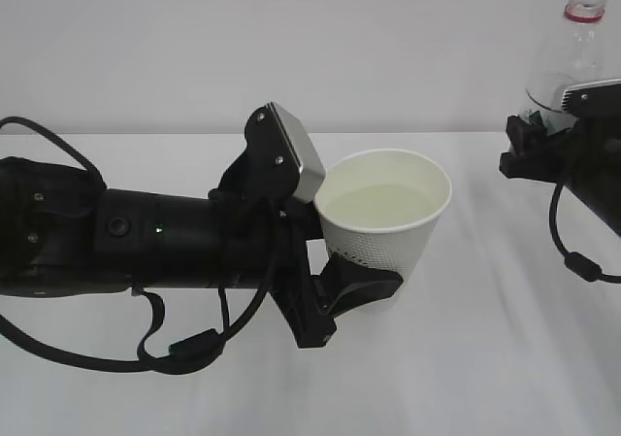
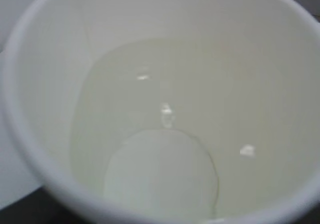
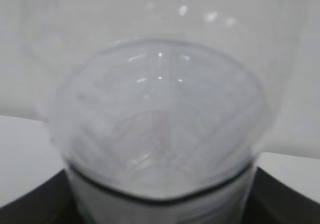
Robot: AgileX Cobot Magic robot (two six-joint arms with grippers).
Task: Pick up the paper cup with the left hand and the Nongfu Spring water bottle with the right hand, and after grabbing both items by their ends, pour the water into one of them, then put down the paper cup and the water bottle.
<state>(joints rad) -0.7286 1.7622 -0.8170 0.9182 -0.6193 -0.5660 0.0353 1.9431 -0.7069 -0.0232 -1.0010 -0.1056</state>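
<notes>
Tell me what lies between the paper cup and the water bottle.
Only bare white table lies between the cup and the bottle, seen in the exterior view.

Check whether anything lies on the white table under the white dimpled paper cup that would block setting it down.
Nothing visible does. The white dimpled paper cup, holding water, sits in the left gripper, and the white table below and around it shows bare cloth. The clear plastic bottle in the right gripper stands apart at the far right.
</notes>
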